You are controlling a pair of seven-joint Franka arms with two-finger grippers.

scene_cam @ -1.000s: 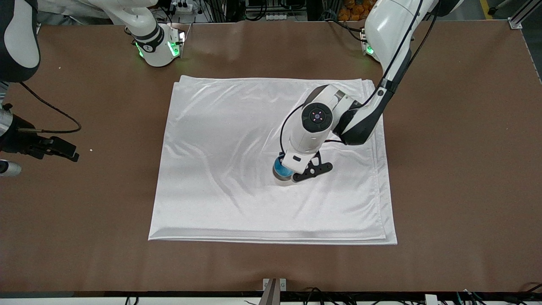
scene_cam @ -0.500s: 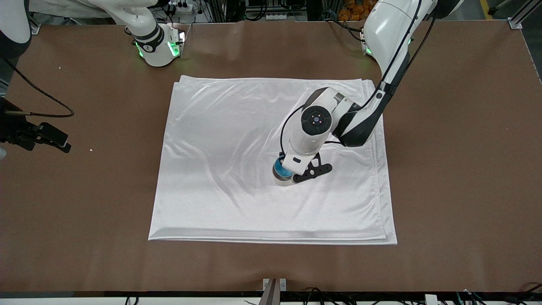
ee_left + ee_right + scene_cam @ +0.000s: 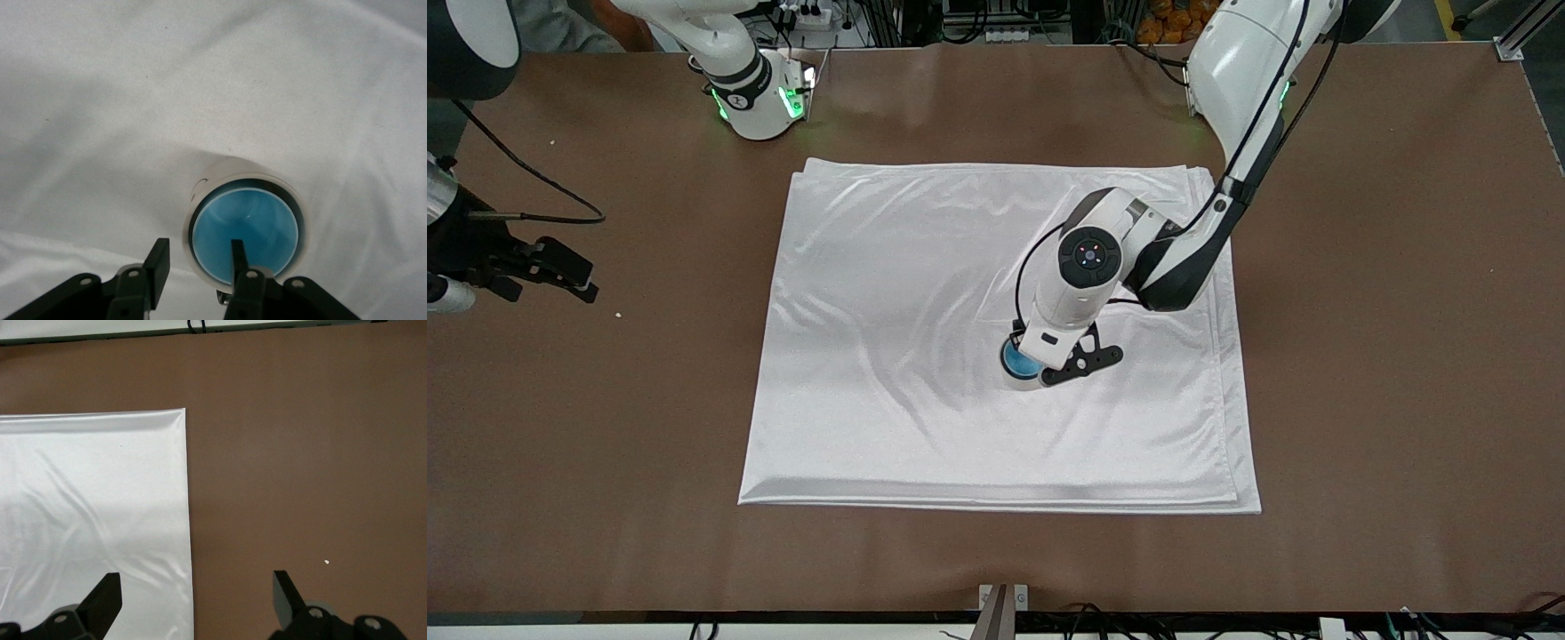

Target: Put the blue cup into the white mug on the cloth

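The blue cup stands inside the white mug, with only its bright blue inside showing within the mug's off-white rim. The mug stands upright on the white cloth, toward the left arm's end. In the front view the cup and a sliver of the mug show under the left hand. My left gripper is open just above them, with one finger over the cup's inside and the other outside the mug. My right gripper is open and empty.
The right gripper hangs over bare brown table at the right arm's end, beside the cloth's edge. A small white crumb lies on the table there. The cloth is lightly wrinkled around the mug.
The blue cup has sunk lower into the mug, and its outer side no longer shows. The left hand came down slightly. The right gripper shifted about over the table's right-arm end.
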